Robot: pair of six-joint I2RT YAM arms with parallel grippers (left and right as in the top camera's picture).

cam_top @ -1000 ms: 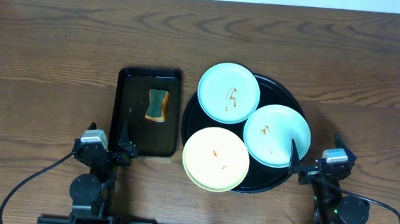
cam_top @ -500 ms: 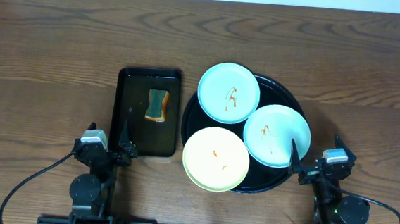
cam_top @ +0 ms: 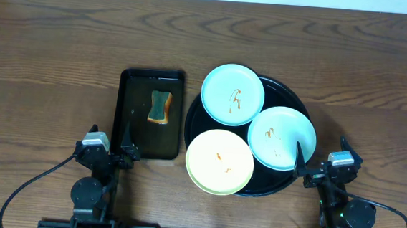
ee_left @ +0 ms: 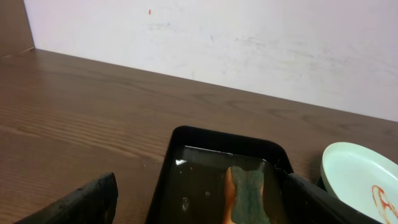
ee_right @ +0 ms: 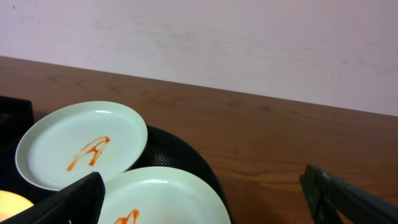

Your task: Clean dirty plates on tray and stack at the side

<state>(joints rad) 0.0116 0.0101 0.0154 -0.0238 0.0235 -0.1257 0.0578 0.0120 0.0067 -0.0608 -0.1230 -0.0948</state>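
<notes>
Three dirty plates lie on the round black tray (cam_top: 296,97), each with orange sauce marks. One mint plate (cam_top: 233,94) sits at the back and overhangs the rim, a second mint plate (cam_top: 281,137) is at the right, and a yellow plate (cam_top: 219,161) is at the front. My left gripper (cam_top: 108,145) rests open near the table's front edge, left of the tray. My right gripper (cam_top: 321,164) is open at the tray's right front edge. In the right wrist view the nearer mint plate (ee_right: 161,196) lies partly between the open fingers of that gripper (ee_right: 205,205).
A smaller rectangular black tray (cam_top: 133,116) holding water and an orange-and-green sponge (cam_top: 160,107) stands left of the round tray. The left wrist view has this sponge (ee_left: 247,196) ahead of the open left gripper (ee_left: 199,202). Bare wooden table surrounds everything; a pale wall is behind.
</notes>
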